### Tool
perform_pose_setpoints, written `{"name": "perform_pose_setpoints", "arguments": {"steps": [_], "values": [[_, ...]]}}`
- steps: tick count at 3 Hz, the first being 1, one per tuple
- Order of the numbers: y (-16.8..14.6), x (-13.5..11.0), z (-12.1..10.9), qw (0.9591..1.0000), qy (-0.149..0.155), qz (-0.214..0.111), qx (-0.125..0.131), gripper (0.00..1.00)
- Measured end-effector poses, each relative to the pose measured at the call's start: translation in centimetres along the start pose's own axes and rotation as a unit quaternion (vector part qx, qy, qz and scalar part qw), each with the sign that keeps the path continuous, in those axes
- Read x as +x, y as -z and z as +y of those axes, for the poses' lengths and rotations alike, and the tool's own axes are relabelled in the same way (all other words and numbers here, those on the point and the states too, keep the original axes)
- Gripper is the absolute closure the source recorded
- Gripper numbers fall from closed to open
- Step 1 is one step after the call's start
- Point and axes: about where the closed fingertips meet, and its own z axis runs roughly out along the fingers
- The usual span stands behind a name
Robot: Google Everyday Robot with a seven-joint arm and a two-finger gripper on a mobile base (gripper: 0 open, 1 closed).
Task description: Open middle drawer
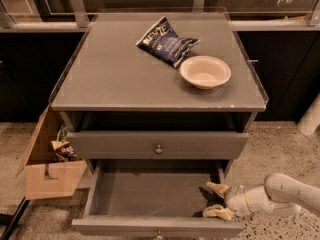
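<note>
The middle drawer is a grey wide drawer, pulled far out at the bottom of the grey cabinet. Its inside is bare, and a small round knob shows at the front's centre on the picture's lower edge. My gripper comes in from the right on a white arm. It sits at the drawer's front right corner with its tan fingertips spread open over the inside, holding nothing. Above it, another grey drawer front with a round knob stands almost shut.
A blue chip bag and a white bowl lie on the cabinet top. An open cardboard box with packets stands on the speckled floor to the left. Dark cabinets run behind. A white post stands at the right.
</note>
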Motion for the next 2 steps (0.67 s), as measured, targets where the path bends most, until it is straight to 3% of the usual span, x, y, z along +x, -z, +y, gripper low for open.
{"name": "perform_pose_setpoints", "arguments": {"steps": [2], "values": [[0.03, -0.57, 0.00, 1.0000, 0.005, -0.004, -0.001, 0.00]]}}
